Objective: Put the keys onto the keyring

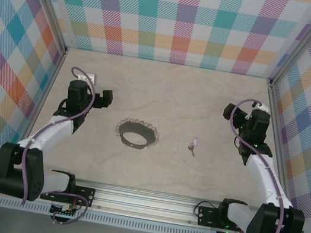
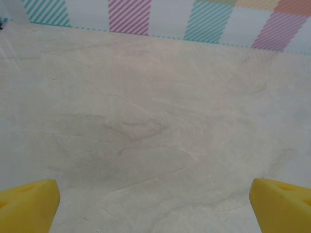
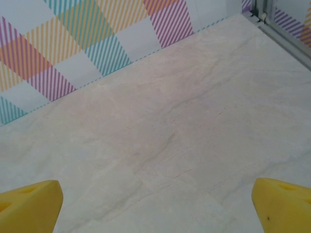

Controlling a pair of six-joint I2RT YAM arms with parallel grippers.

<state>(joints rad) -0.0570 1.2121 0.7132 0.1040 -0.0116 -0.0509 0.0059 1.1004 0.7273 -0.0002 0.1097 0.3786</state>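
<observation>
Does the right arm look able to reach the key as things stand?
Probably yes: the key lies alone on the bare table, apart from the keyring, and nothing stands between it and the open right gripper.

Key [image 1: 194, 145] is too small in the top view: head and shaft blur together, no teeth readable. Keyring [image 1: 136, 133] links can't be counted (near rim reads as one dark band). Left gripper [image 2: 154, 208] and right gripper [image 3: 155, 208]: yellow fingertips [image 2: 28, 206] cropped by the frame corners in both wrist views.
</observation>
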